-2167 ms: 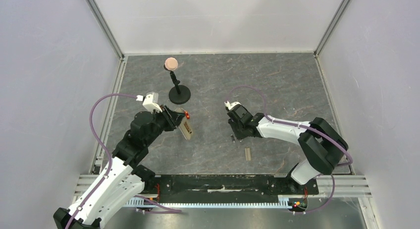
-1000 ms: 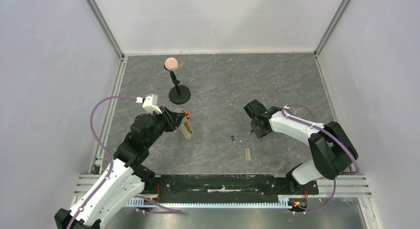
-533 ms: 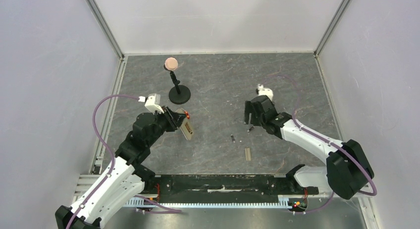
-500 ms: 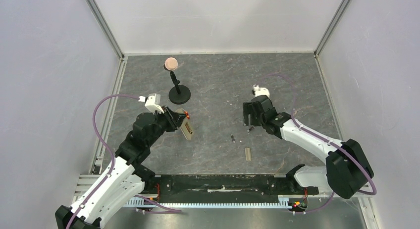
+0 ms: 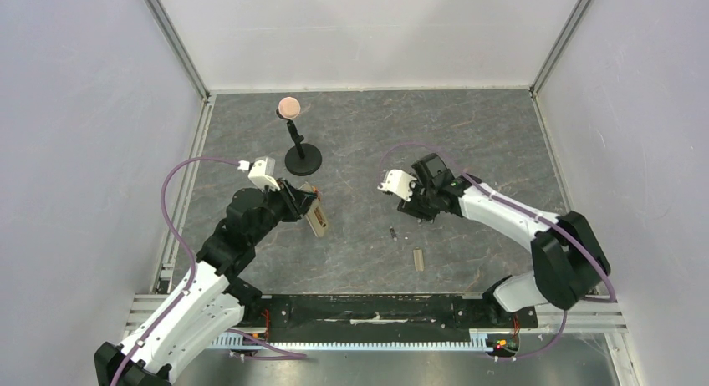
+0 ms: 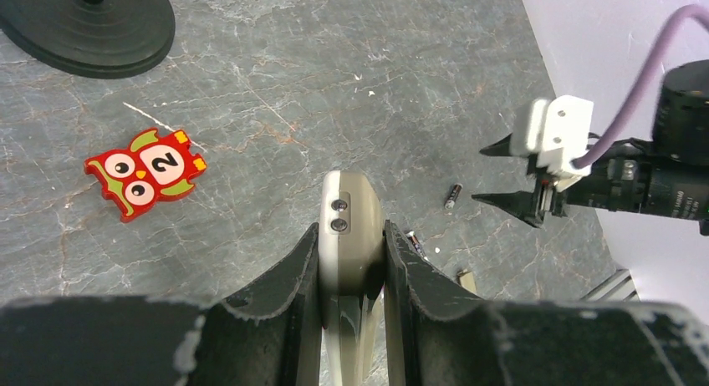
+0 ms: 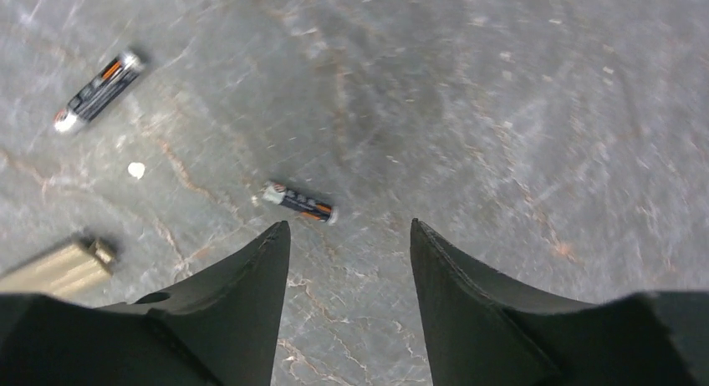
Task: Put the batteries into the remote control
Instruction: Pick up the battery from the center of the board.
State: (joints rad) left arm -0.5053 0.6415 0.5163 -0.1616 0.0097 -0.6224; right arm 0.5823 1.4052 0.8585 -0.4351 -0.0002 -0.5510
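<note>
My left gripper [image 6: 351, 236] is shut on the remote control [image 6: 351, 223], holding it edge-up above the table [image 5: 313, 212]. Two batteries lie loose on the table. One battery [image 7: 298, 202] lies just ahead of the tips of my right gripper [image 7: 347, 226], which is open with only bare table between its fingers. The other battery [image 7: 98, 91] is farther off and shows on the table [image 5: 393, 232] in the top view. My right gripper [image 5: 411, 209] hangs low over the table's middle, right of the remote.
A flat beige cover piece [image 5: 418, 259] lies nearer the front edge. A red owl gadget [image 6: 144, 173] sits behind the remote. A black stand [image 5: 303, 159] with a pink ball [image 5: 288, 107] on top rises behind the left arm.
My right arm has risen a little and turned its wrist, and is now near the batteries with open jaws. My left gripper has barely shifted and still holds the remote.
</note>
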